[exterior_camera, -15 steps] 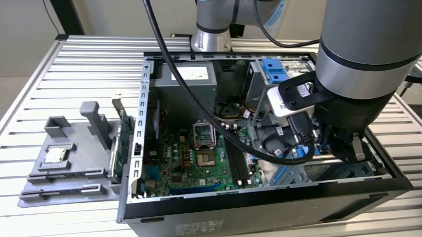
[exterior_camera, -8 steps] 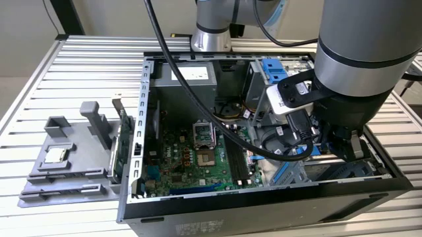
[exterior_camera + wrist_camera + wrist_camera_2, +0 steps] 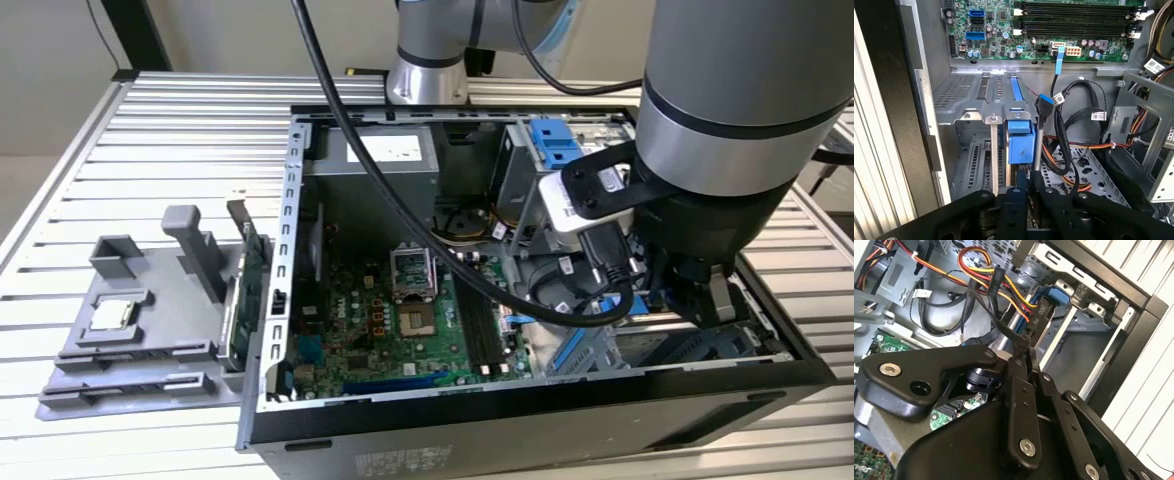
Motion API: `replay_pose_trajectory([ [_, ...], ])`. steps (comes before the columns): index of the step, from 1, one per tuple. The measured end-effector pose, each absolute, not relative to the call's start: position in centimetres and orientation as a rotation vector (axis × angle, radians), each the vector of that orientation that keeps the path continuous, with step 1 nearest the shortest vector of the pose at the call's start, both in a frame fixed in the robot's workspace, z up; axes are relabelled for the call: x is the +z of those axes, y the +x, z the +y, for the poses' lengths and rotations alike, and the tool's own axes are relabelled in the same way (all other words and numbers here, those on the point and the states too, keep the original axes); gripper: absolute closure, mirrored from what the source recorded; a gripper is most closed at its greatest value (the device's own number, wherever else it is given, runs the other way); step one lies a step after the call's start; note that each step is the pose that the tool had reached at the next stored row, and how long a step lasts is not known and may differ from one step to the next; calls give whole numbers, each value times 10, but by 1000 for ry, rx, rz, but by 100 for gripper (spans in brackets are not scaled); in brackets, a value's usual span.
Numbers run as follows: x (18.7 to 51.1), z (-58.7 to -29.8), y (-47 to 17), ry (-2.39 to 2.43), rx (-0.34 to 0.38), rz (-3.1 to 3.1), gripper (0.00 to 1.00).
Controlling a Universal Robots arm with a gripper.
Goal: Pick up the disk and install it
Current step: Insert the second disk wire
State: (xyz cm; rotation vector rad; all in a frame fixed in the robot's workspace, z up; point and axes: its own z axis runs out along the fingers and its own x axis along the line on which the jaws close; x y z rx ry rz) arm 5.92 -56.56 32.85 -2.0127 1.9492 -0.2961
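No disk between fingers

My arm (image 3: 727, 110) is a thick silver-grey tube ringed by a black band, with a black wrist section below it. A white camera module (image 3: 583, 205) in a black bracket sits on the wrist, and black cables (image 3: 587, 290) loop beneath it. In the second wrist view, the gripper (image 3: 1026, 371) is matte black, its flat linkage bars (image 3: 1021, 415) pinned with silver screws (image 3: 1027, 447). In the first wrist view I see the same black linkages (image 3: 1019, 210).
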Motion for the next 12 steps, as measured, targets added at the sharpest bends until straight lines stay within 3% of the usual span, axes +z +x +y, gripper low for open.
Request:
replay_pose_trajectory([
  [12,327,-566,62,-2009,-297,1953,100],
])
